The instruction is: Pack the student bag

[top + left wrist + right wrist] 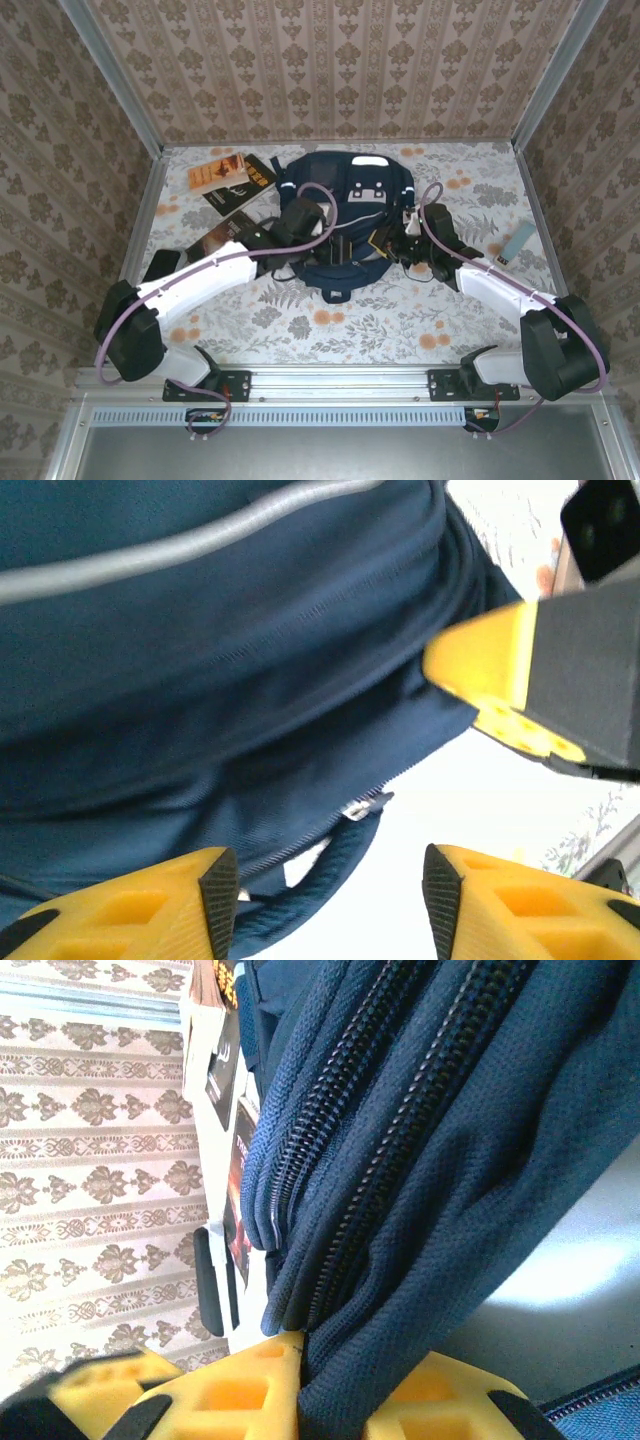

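Opening the bag [345,215] looks to be the step in hand. The right gripper [340,1385] is clamped on a fold of navy fabric beside the zipper teeth, with the bag rising just ahead of it. The left gripper [330,890] stands parted and holds nothing; the zipper pull [360,807] hangs just ahead of its gap. The next move probably calls for it to close on that pull while the right keeps the fabric taut.

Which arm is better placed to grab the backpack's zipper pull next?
Left, probably. The left claw stands open with the zipper pull just beyond its fingertips; the right claw pinches the student bag fabric, so it looks busy bracing.
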Robot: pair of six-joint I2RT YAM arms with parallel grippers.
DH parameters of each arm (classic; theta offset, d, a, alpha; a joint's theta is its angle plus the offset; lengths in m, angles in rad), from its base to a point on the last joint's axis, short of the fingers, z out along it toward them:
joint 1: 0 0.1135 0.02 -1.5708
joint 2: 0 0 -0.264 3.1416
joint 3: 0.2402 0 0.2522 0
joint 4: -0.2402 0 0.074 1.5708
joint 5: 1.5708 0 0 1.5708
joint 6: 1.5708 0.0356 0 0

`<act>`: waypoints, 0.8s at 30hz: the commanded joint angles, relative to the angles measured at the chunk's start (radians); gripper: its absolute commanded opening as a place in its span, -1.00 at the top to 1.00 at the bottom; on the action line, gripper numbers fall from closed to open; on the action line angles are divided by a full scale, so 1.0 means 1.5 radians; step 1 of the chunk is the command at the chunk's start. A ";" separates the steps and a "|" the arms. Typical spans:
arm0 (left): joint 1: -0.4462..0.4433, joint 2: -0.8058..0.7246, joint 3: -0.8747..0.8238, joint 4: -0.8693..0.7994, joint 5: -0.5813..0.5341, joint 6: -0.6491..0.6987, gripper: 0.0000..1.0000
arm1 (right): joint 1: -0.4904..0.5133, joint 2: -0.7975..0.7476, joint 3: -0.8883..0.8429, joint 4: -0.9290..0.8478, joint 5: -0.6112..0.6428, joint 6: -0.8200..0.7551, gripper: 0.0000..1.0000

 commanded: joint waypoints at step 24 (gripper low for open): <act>-0.108 0.045 -0.074 0.112 -0.175 -0.287 0.27 | 0.025 -0.011 0.035 0.040 -0.004 -0.007 0.69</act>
